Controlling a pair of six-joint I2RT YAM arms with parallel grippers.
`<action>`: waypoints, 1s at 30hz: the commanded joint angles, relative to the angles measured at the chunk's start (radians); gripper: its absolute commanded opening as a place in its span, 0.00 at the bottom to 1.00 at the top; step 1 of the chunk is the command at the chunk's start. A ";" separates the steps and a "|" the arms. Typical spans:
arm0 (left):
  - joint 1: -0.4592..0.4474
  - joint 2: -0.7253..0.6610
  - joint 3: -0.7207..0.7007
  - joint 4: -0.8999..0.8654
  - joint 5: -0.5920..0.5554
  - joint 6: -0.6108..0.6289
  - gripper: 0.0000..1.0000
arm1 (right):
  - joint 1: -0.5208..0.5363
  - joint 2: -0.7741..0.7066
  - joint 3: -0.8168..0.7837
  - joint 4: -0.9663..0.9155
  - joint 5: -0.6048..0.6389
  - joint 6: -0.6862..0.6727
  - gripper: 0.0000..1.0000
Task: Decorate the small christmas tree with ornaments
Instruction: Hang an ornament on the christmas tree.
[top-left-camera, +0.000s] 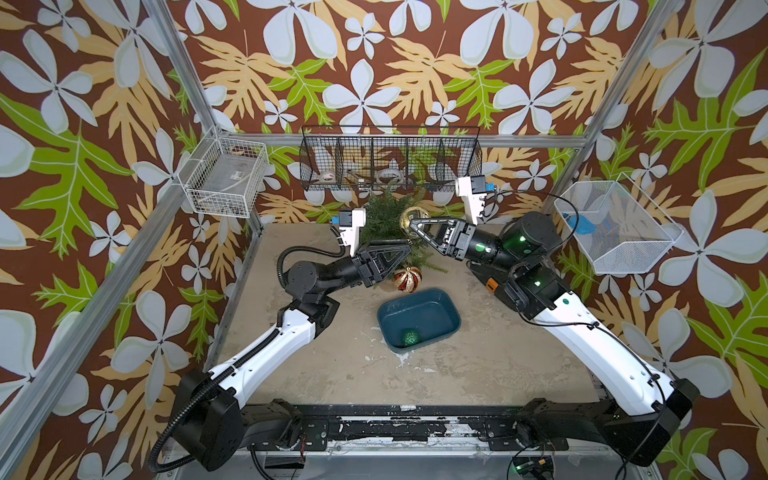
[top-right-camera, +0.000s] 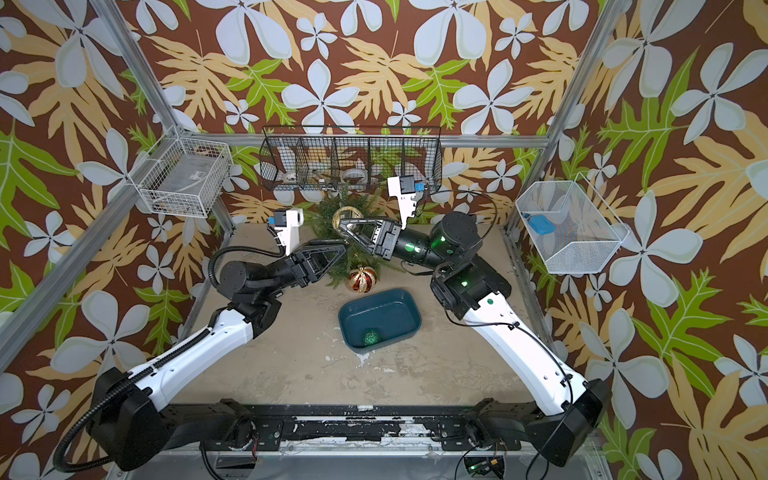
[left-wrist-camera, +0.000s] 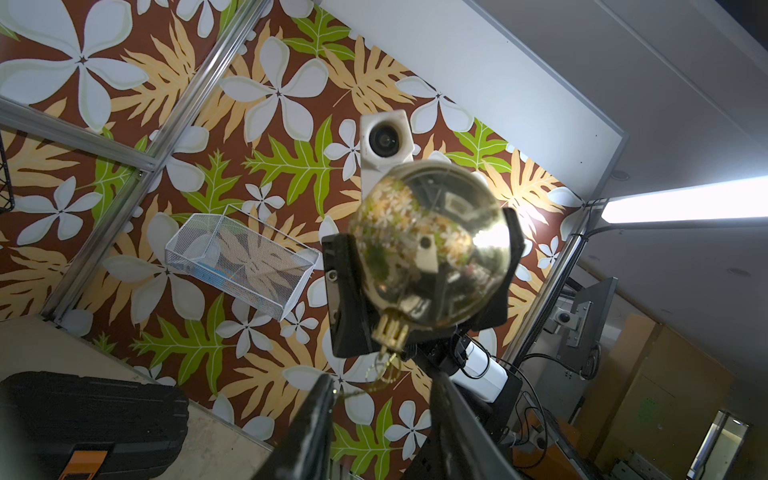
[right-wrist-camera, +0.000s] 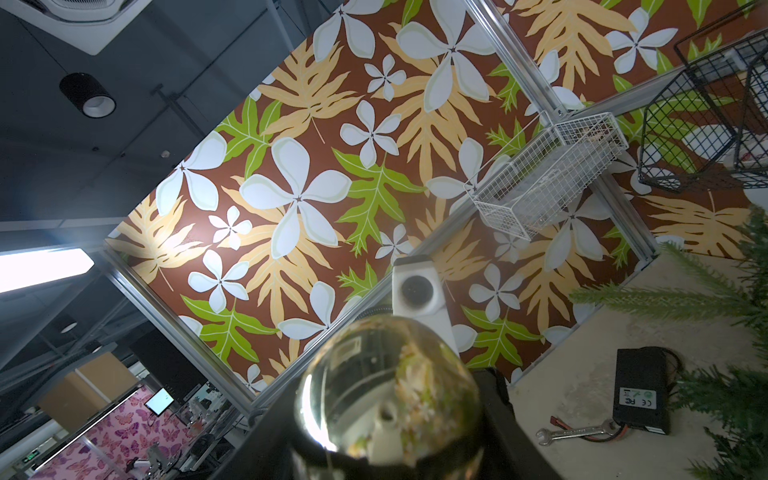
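Your tabletop (top-left-camera: 478, 374) carries the small christmas tree (top-left-camera: 384, 220) at its far edge, below the black wire basket (top-left-camera: 390, 158). Nearer you sits the blue tub (top-left-camera: 449, 309), with the glittery green ball (top-left-camera: 410, 336) inside at its near end. The striped ball (top-left-camera: 407, 279) hangs low on the tree's near side, just beyond the tub. Your right pincer (top-left-camera: 412, 226) is clenched on the shiny gold ball (top-left-camera: 408, 216), holding it in the air, clear of the tree's branches. Your left pincer (top-left-camera: 405, 249) reaches in from the left below that ball, its fingers (left-wrist-camera: 316, 415) parted around the ball's gold hanging loop (left-wrist-camera: 384, 370), gripping nothing you can see.
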 joint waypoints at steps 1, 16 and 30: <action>-0.001 0.006 0.008 0.058 0.019 -0.021 0.48 | 0.000 -0.006 0.002 0.051 -0.009 0.011 0.56; -0.001 -0.006 -0.008 0.070 0.028 -0.026 0.00 | -0.005 -0.026 -0.024 0.058 0.012 0.009 0.57; 0.002 -0.031 -0.021 -0.068 -0.006 0.036 0.00 | -0.059 -0.061 -0.087 0.030 0.077 -0.035 0.57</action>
